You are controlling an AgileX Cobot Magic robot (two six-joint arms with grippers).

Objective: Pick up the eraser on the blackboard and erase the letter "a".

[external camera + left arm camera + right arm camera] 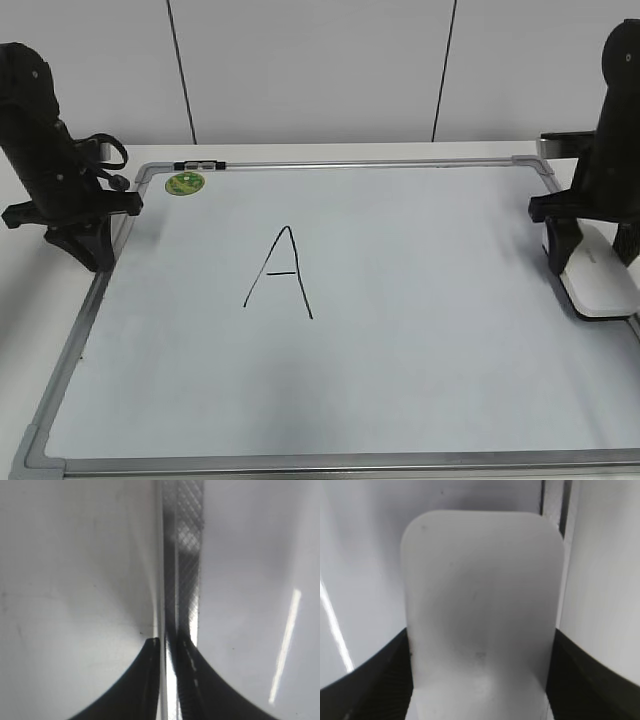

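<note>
Two matte black arms [60, 190], ribbed fingers [365, 680] (dark), looped black cable [105, 150]

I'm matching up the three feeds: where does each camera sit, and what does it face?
Exterior: in front, slanting down at the blackboard with its capital A; both arms show.
Left wrist: looks straight down on the board's frame edge; the left gripper shows.
Right wrist: looks down on the eraser between dark fingers.
Shared: eraser, exterior and right wrist.

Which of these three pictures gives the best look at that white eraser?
The right wrist view: the eraser fills the picture, sitting between the right end effector's dark fingers. The exterior view shows the eraser only partly, at the blackboard's right edge under the arm. The left wrist view shows none of it.
</note>
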